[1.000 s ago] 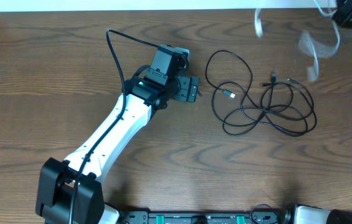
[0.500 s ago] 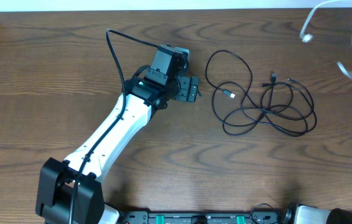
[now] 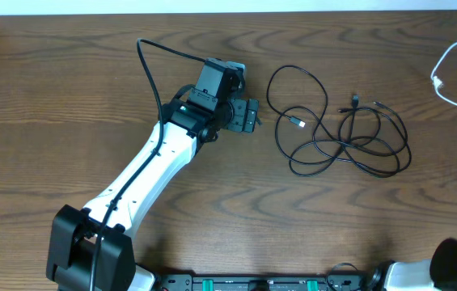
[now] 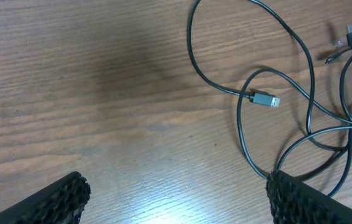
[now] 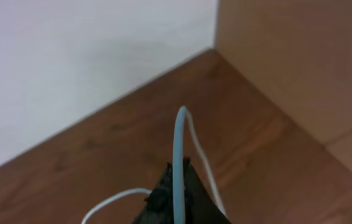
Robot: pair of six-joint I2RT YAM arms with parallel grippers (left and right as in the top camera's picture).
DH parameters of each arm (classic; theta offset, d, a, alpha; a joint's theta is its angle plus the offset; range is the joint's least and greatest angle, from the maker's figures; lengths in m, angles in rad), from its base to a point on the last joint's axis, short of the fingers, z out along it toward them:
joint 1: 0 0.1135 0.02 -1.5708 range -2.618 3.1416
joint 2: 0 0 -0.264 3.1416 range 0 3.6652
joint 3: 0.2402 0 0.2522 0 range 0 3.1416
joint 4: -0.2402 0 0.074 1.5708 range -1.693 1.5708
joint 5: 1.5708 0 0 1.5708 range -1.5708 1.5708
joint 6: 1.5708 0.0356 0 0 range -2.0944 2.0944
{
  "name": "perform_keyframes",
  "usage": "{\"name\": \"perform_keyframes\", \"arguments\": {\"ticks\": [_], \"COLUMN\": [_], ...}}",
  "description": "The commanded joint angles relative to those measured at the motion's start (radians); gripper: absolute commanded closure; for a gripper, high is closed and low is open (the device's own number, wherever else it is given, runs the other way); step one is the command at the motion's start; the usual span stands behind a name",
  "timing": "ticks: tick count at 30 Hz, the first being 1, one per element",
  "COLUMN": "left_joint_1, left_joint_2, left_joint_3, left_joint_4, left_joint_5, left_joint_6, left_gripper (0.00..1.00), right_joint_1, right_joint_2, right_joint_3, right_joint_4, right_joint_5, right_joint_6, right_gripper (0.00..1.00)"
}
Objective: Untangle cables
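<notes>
Pinching the white cord (image 5: 179,140), the right claw (image 5: 177,183) has its fingers pressed together, and the thin pale line arches up out of them. Below it is a corner of the counter (image 5: 101,155), where a white wall (image 5: 70,62) meets a lighter wooden panel (image 5: 288,62). The left claw (image 4: 176,199) is spread wide and holds nothing, above dark, streaky wood grain. Just beside it the black cord (image 3: 345,144) lies in loose, crossing loops right of the counter's middle, its small metal plug (image 4: 264,99) nearest the claw. From overhead the white cord curls at the counter's right edge, well apart from the black one.
</notes>
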Motion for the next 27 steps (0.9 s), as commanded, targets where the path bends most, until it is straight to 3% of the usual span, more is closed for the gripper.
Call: {"name": "perform_keyframes", "arguments": {"ticks": [1,27], "left_joint_1": [0.003,0.003], "left_joint_2": [0.012,0.012], "left_joint_3": [-0.004,-0.004], "left_joint_4": [-0.003,-0.002], "left_joint_5": [-0.009,-0.009], "left_joint_6": [-0.002,-0.002], "left_gripper": [0.09,0.08], "right_joint_1": [-0.063,-0.371], "right_joint_2": [0.071,0.383], "right_joint_3": [0.012,0.010], "right_joint_4": [-0.001,-0.058], "right_joint_5": [0.029,-0.005], "right_joint_6": [-0.015,0.016], "right_gripper": [0.99,0.99]}}
